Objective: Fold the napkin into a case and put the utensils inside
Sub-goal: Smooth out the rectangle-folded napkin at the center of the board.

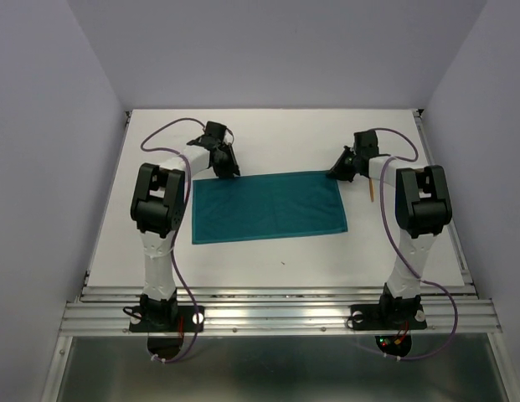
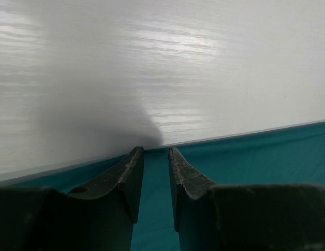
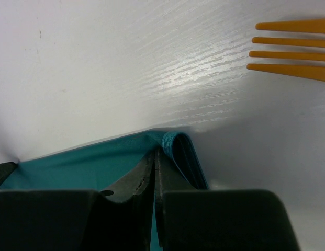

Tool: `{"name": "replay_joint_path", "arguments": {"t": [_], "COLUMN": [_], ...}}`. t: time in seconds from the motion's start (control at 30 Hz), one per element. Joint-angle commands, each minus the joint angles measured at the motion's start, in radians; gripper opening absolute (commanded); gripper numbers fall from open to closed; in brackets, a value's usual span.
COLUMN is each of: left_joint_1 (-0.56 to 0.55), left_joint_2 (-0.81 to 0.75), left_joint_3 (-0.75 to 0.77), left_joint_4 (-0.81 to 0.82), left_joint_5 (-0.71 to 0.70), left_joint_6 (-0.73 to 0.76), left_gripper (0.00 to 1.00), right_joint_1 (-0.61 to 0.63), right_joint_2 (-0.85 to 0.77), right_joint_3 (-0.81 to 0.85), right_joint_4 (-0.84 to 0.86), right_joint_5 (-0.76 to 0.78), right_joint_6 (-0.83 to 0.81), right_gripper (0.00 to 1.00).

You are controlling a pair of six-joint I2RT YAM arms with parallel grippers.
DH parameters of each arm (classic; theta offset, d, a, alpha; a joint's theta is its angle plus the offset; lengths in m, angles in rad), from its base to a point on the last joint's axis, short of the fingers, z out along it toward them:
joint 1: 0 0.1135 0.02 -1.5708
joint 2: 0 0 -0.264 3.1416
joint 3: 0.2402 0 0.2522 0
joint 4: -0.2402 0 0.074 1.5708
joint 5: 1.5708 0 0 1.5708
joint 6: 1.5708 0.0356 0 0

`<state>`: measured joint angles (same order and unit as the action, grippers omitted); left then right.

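The teal napkin (image 1: 268, 207) lies flat on the white table (image 1: 268, 134) as a wide rectangle. My left gripper (image 1: 229, 170) is over its far edge, well right of the left corner; in the left wrist view the gripper (image 2: 156, 150) is open by a narrow gap, with the napkin (image 2: 256, 157) flat beneath it. My right gripper (image 1: 335, 173) is at the far right corner; in the right wrist view the gripper (image 3: 156, 151) is shut on the napkin (image 3: 73, 164), whose hem curls up beside the fingers. An orange fork (image 1: 371, 191) lies right of the napkin, its tines in the right wrist view (image 3: 293, 49). A second utensil is not visible.
The table is enclosed by pale walls at the back and both sides. A metal rail (image 1: 276, 314) runs along the near edge, holding both arm bases. The right arm's elbow (image 1: 423, 201) hangs just right of the fork.
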<state>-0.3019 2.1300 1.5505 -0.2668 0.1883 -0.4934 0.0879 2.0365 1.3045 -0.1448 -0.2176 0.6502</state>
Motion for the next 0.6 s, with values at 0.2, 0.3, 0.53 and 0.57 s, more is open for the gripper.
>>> {"name": "replay_joint_path", "arguments": {"t": [0.2,0.3,0.53,0.57], "left_joint_1": [0.135,0.149,0.182,0.184], "left_joint_2": [-0.197,-0.199,-0.18,-0.18], "left_joint_3": [-0.139,-0.167,-0.176,-0.181], "left_joint_4": [-0.023,-0.02,-0.046,-0.046], "left_joint_5": [-0.075,-0.082,-0.153,-0.158], "left_joint_6": [0.016,0.006,-0.001,-0.001], "left_gripper": [0.37,0.37,0.37,0.37], "right_joint_1": [-0.013,-0.013,-0.013,-0.013], "right_joint_2": [-0.015,-0.016,-0.027,-0.029], "right_joint_3": [-0.036,-0.037,-0.054,-0.056], "right_joint_4": [-0.001,-0.001,-0.001,-0.001], "right_joint_5": [-0.005,-0.009,-0.002,-0.002], "right_joint_6": [-0.046,-0.049,-0.054,-0.054], "right_gripper": [0.07,0.07,0.07,0.07]}}
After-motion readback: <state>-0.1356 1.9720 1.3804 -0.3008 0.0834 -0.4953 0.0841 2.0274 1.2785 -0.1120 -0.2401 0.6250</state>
